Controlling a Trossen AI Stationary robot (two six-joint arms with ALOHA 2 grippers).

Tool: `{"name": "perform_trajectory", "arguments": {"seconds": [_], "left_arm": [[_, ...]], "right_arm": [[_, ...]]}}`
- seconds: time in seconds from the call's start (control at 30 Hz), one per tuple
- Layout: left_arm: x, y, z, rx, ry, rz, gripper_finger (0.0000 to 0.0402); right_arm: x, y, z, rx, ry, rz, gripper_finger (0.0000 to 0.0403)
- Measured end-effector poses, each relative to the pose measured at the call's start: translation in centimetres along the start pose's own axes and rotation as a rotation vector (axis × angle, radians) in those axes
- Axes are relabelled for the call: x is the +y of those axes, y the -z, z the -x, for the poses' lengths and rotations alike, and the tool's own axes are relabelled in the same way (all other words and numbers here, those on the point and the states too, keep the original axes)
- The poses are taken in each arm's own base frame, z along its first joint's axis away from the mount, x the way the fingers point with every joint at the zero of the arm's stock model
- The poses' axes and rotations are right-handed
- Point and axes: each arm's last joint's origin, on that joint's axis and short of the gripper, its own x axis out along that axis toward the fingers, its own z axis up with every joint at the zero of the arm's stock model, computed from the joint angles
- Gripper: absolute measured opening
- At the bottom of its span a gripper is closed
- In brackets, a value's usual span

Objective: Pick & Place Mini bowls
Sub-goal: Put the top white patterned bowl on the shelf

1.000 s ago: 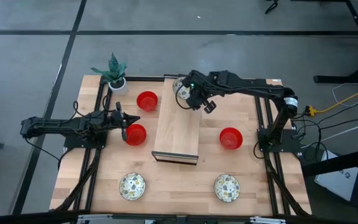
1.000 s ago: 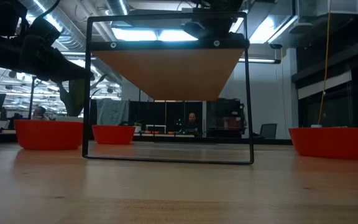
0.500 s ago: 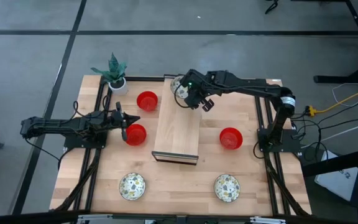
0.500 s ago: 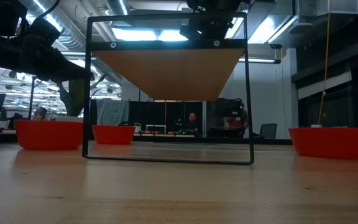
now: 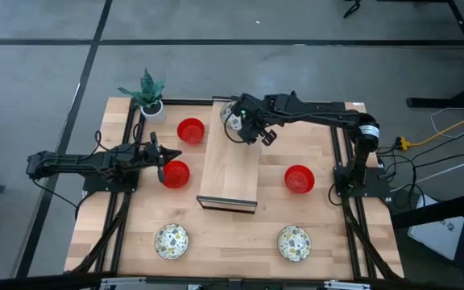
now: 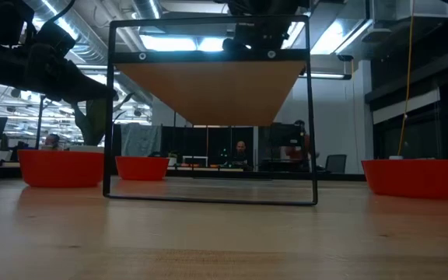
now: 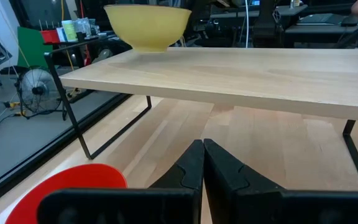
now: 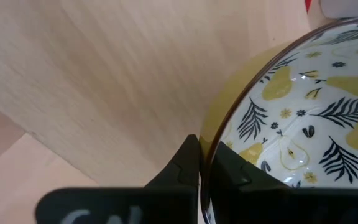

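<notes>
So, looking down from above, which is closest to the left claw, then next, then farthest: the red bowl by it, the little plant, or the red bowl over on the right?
From the left gripper in the high view:
1. The near red bowl, right beside it.
2. The potted plant, at the table's far left corner.
3. The right-hand red bowl, across the raised wooden shelf.

The high camera looked straight down on the whole pale wooden table (image 5: 232, 234). The low one sat at tabletop level, facing the room, sharing the raised light-wood shelf on thin black legs (image 5: 230, 171) (image 6: 210, 93). Both wrist cameras sat close behind their fingers, also seeing that shelf (image 7: 241, 73) (image 8: 86, 81).
</notes>
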Motion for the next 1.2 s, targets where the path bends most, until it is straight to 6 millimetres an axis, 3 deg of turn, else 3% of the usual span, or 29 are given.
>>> {"name": "perform_trajectory", "arguments": {"seconds": [0.47, 1.2], "left_arm": [[0.0, 0.0, 0.0, 0.000, 0.000, 0.000, 0.0004], [0.0, 0.0, 0.0, 0.000, 0.000, 0.000, 0.0004]], "right_arm": [[0.2, 1.0, -0.3, 0.006, -0.060, -0.048, 0.0014], [0.3, 0.9, -0.2, -0.024, -0.075, -0.048, 0.0014]]}}
